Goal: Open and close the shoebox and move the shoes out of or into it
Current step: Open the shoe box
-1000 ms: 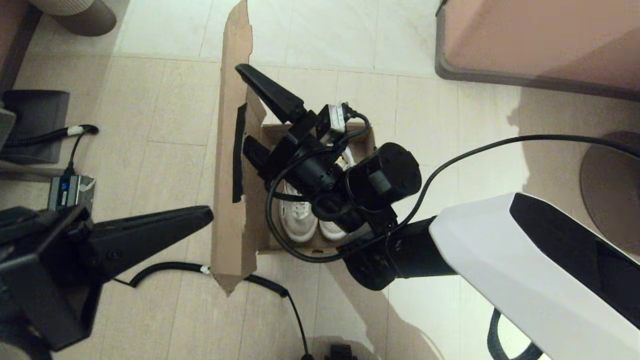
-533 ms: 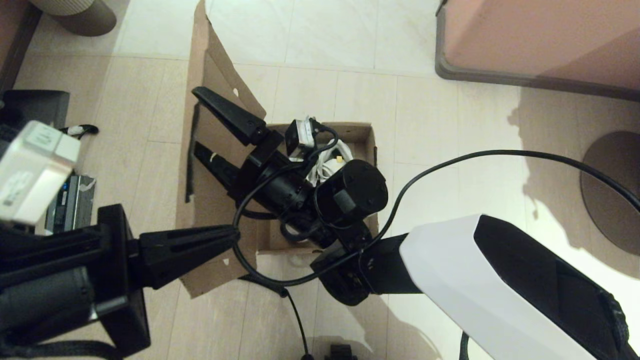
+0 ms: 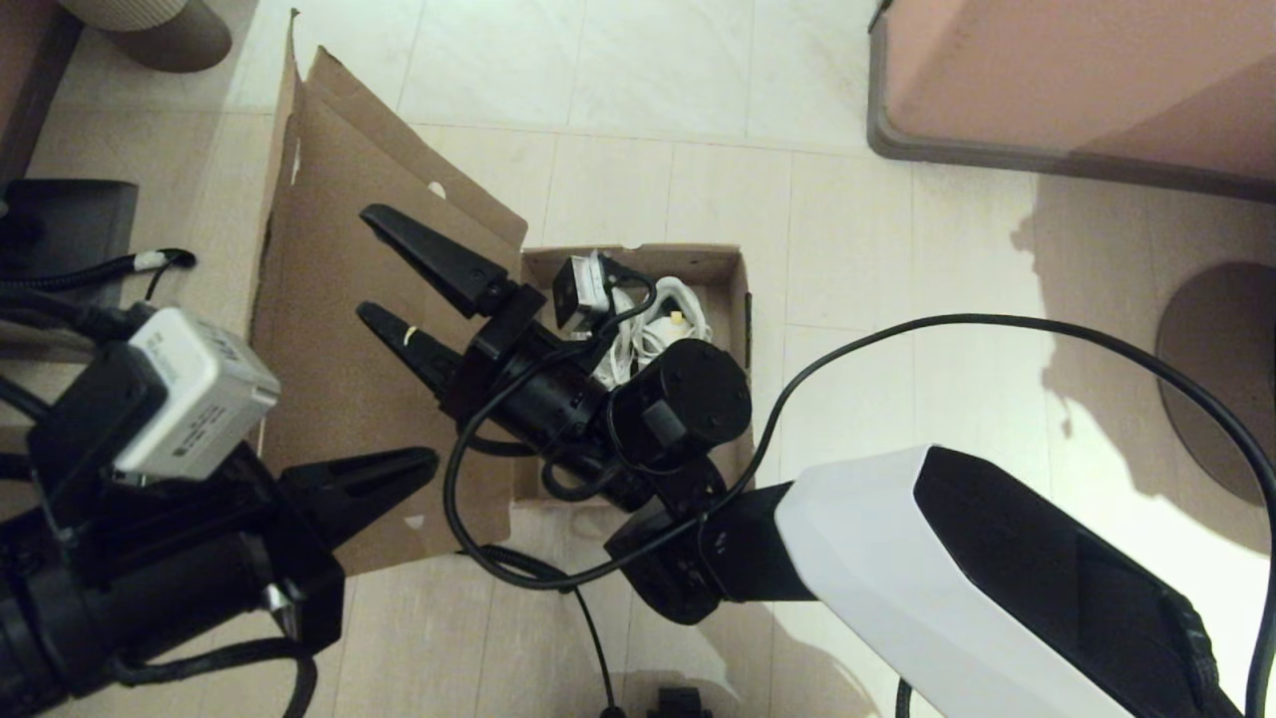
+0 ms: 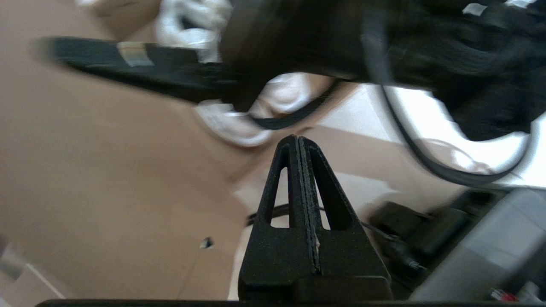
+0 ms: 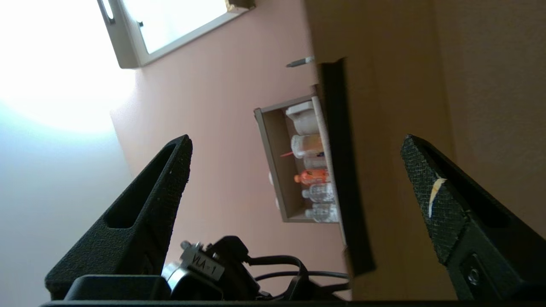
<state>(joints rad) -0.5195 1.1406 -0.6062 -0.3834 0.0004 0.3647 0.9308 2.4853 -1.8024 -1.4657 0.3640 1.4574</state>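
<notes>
The brown cardboard shoebox [image 3: 736, 289] stands open on the floor. Its lid [image 3: 329, 339] leans far out to the left. The white shoes [image 3: 670, 317] lie inside, mostly hidden under my right arm; they also show in the left wrist view as shoes [image 4: 273, 94]. My right gripper [image 3: 364, 261] is open over the lid's inner face. In the right wrist view the right gripper [image 5: 294, 145] has the lid's dark tape strip [image 5: 341, 170] between its spread fingers, not clamped. My left gripper [image 3: 429, 461] is shut and empty by the lid's near edge, and appears as the left gripper [image 4: 297, 138].
A pink-brown furniture block [image 3: 1077, 80] stands at the back right. A round dark base [image 3: 1221, 379] lies at the right edge. A black cable [image 3: 558, 578] runs on the floor in front of the box. A wall shelf with bottles [image 5: 307, 162] shows beyond the lid.
The lid has swung from nearly upright to leaning wide open leftward. My right gripper moved left with it, staying open. My left arm came down and turned, its shut tip staying at the lid's near edge.
</notes>
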